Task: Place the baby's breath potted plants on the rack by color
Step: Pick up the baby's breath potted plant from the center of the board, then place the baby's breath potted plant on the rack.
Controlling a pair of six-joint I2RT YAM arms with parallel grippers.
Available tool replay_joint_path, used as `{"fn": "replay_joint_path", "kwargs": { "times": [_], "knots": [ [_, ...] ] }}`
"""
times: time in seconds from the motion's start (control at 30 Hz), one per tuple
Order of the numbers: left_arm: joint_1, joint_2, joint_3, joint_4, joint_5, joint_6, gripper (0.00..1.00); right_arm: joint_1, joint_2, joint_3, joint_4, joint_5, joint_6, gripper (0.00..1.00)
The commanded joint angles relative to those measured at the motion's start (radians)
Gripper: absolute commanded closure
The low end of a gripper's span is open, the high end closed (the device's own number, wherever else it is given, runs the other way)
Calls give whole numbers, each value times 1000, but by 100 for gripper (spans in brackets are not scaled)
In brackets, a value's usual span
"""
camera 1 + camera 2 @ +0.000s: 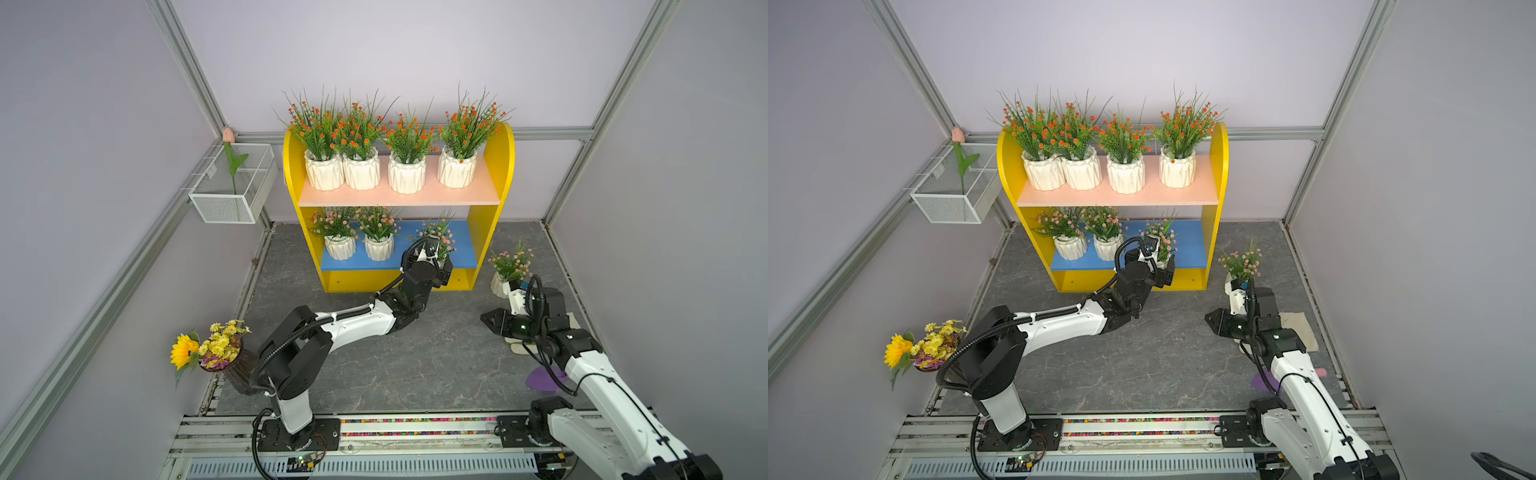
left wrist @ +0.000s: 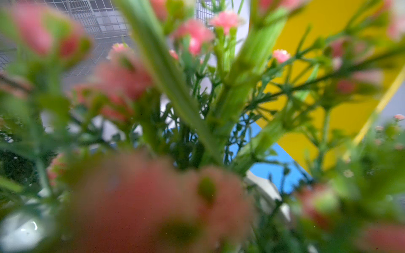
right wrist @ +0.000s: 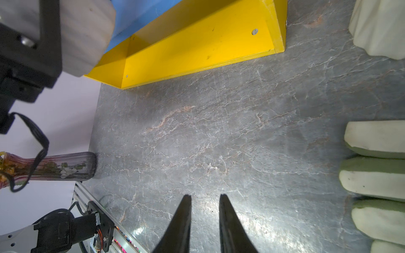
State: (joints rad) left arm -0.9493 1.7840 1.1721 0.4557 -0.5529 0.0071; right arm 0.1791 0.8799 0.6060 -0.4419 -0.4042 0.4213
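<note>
The rack (image 1: 500, 166) stands at the centre of both top views. Four orange plants (image 1: 409, 141) occupy its peach upper board (image 1: 399, 197). Two pink plants (image 1: 357, 232) stand at the left of its blue lower board (image 1: 463, 249). The left gripper (image 1: 442, 266) clamps the white pot (image 3: 87, 32) of a third pink plant (image 1: 439, 236) at that board, right of centre. The fourth pink plant (image 1: 511, 262) stands on the floor (image 1: 415, 365), just right of the rack. The right gripper (image 3: 205, 197) is empty, with its jaws parted.

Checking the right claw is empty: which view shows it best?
Right wrist view: the right claw, fingers apart, only floor between. Both top views show a dark wedge; left wrist view misses it.
</note>
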Motion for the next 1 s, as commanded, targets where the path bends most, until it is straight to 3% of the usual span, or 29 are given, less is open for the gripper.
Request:
{"fn": "replay_joint_path", "kwargs": {
  "times": [0.0, 0.97],
  "knots": [
    [22, 13, 65, 37, 13, -19, 41, -3, -15, -26, 6, 9, -7, 73],
    [199, 207, 223, 18, 13, -123, 42, -1, -49, -25, -10, -1, 1, 71]
  ]
}}
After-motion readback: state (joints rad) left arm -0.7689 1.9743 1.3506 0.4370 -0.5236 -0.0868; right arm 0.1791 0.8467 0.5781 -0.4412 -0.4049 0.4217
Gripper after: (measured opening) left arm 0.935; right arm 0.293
